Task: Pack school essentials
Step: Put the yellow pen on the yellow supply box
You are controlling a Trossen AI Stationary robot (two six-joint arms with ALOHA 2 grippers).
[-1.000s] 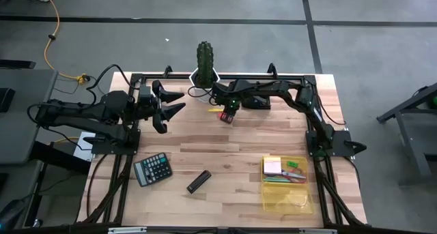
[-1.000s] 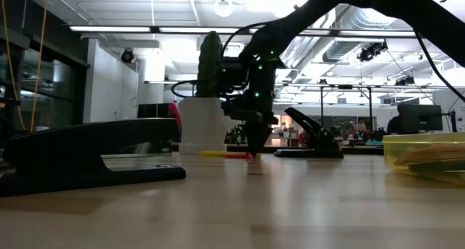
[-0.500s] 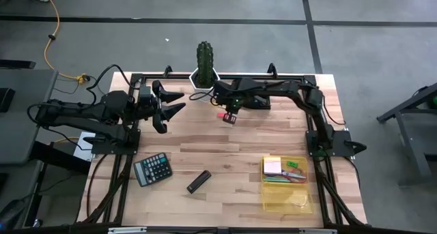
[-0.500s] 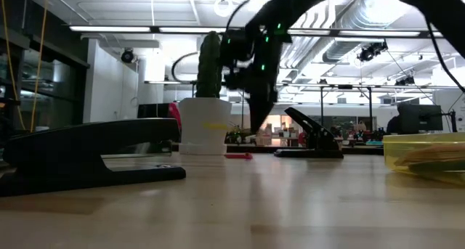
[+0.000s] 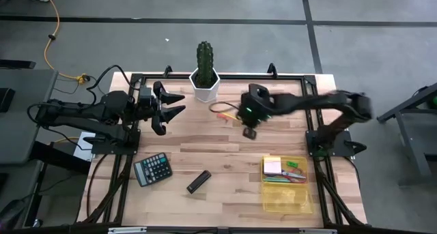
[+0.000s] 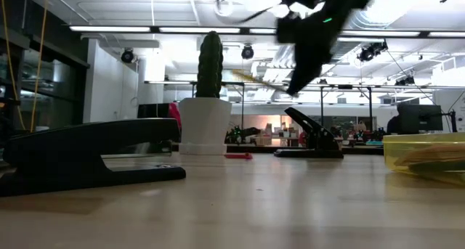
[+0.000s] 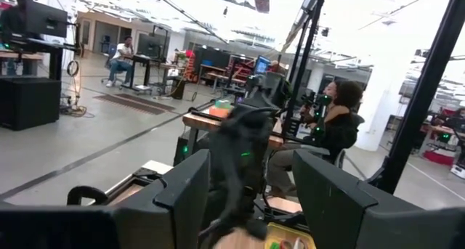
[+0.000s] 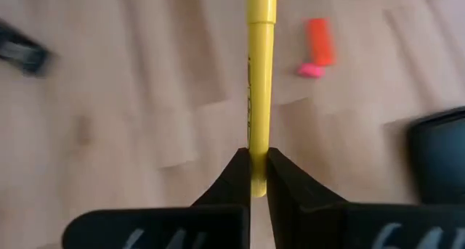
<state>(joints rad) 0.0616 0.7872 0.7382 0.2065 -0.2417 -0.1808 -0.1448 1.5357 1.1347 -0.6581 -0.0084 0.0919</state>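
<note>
**Yellow pen gripped above the surface**

High view: right pincer [image 5: 247, 123] over mid-surface [image 5: 205, 149], left pincer [image 5: 164, 106] spread wide, holding nothing, by the left edge.

Low view: yellow pen [image 6: 256, 78] carried aloft beside the cactus [image 6: 210, 54].

Right wrist view: fingers [image 8: 232, 178] clamped tight on the pen; small red marker [image 8: 318, 43] lying on the wood.

a thin yellow pen [image 8: 259, 75] is pinched at one end between the jaws, jutting straight out past the fingertips.
</note>
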